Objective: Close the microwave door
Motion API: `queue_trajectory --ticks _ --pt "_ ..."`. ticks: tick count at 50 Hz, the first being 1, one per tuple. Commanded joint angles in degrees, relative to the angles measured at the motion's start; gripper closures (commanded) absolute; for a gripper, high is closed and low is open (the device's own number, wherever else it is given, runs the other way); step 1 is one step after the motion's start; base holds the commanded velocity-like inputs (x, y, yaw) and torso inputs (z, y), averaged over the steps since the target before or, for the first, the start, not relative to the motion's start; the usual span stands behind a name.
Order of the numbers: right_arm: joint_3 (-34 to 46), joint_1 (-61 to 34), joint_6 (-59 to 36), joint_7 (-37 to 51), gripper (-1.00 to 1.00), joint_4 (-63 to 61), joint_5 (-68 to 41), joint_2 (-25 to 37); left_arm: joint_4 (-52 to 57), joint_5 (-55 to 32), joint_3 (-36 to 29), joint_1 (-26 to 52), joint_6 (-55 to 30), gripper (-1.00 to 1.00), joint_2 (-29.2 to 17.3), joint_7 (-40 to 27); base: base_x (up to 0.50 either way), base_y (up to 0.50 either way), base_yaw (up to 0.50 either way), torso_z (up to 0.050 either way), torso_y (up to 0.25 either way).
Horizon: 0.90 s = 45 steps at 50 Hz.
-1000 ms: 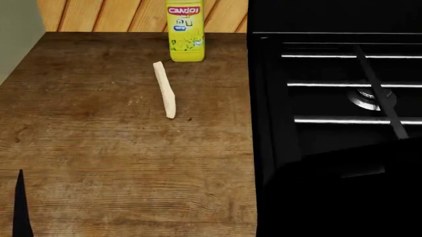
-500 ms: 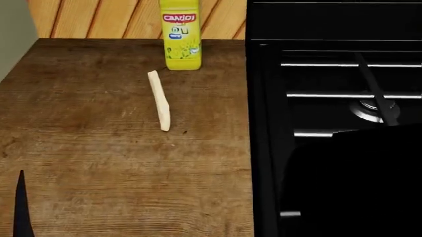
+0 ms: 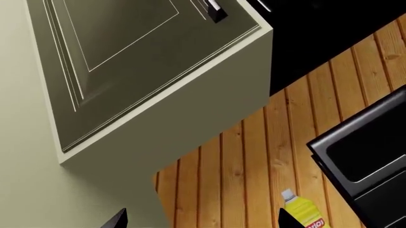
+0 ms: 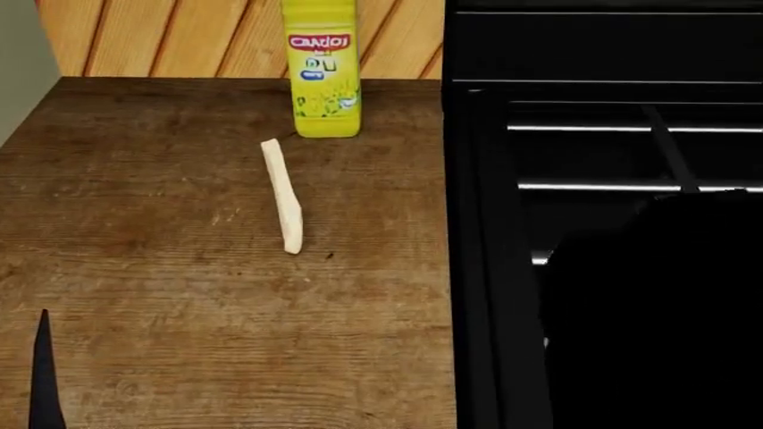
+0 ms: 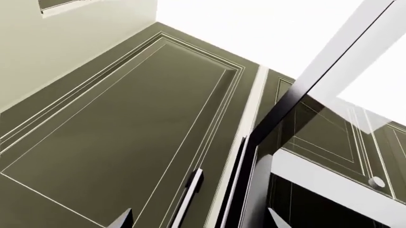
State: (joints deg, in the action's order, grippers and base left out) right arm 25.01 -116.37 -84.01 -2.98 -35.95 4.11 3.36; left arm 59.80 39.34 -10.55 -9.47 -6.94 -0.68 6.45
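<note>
**Hands wide, door untouched**

Right hand (image 5: 197,219): fingertips spread wide, holding nothing, pointed up at tall cabinet doors (image 5: 127,133). Left hand (image 3: 201,218): likewise wide and empty, aimed past an upper cabinet (image 3: 127,71) toward a plank wall (image 3: 254,161).

From the head: stove (image 4: 596,134) at the right, tabletop (image 4: 179,313) at the left, bottle (image 4: 322,80) at the back, pale stick (image 4: 282,197) in front of it. No microwave in that view. Black mass low at the right, likely the right arm, hiding much.

Risks, as a judgement:
- Pushing blind, with the head aimed down at the tabletop and away from the target.
- Catching the panel's thin edge between open fingers instead of pressing its face.
- Sliding off the glass, or shoving toward the hinge so nothing swings.

Door (image 5: 298,95), probably: dark glassy panel seen nearly edge-on in the right wrist view, near the right hand and off to one side, not touching. Black box (image 3: 362,152) in the left wrist view possibly the microwave body, well apart from the left hand; cannot tell for sure.
</note>
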Motion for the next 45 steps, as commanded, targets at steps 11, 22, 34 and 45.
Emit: queue_trajectory --ticks 11,22,34,45 --pt "-5.97 2.58 12.67 3.1 -1.0 22.22 -0.1 2.81 -0.06 0.0 -0.11 0.32 -0.45 -1.0 -0.31 -0.17 0.0 0.0 0.0 0.0 0.0" --pt "-5.71 1.78 13.09 3.11 -1.0 23.64 -0.29 3.85 -0.05 0.31 -0.67 0.4 -0.6 -1.0 -0.46 -0.23 0.0 0.0 0.0 0.0 0.0" --pt "-7.81 1.81 14.79 3.4 -1.0 27.61 -0.9 4.88 -0.21 0.45 -1.2 0.57 -0.79 -1.0 -1.02 -0.5 0.0 0.0 0.0 0.0 0.0" --pt "-10.04 0.04 16.53 2.82 -1.0 35.63 -2.42 4.93 -0.18 0.6 -1.43 0.55 -0.61 -1.0 -0.96 -0.27 0.0 0.0 0.0 0.0 0.0"
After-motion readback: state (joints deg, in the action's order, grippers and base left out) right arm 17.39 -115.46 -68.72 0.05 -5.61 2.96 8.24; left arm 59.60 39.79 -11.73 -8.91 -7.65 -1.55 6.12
